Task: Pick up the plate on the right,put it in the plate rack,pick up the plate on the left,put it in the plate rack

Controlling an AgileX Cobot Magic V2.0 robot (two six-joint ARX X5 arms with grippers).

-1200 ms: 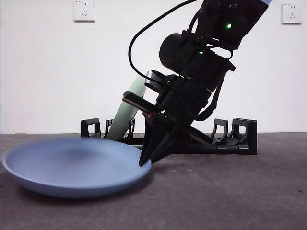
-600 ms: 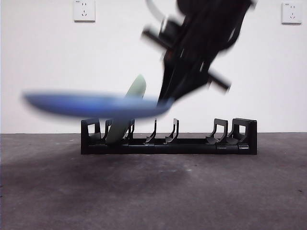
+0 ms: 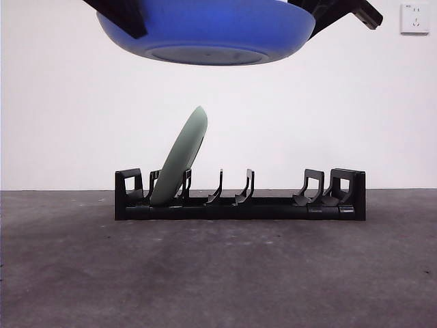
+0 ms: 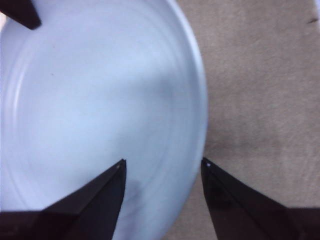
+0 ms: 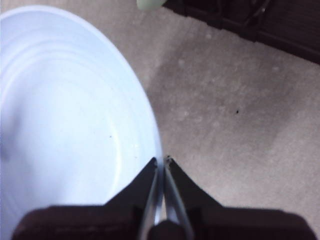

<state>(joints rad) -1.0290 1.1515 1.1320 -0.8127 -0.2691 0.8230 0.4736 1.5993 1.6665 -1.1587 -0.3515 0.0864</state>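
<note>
Lifted higher: blue plate (image 3: 205,31) | right gripper (image 5: 163,161) clamped on rim | left gripper (image 4: 162,167) apart

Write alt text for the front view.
A blue plate hangs high over the table, gripped at its rim by the black gripper at top right, the one at top left part open. Below it stands a black plate rack, a pale green plate leaning in its left slots.

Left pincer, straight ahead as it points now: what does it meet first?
The round pale-blue plate: its rim sits between the open left pincer jaws. The right pincer holds the opposite rim; depth unclear.
</note>
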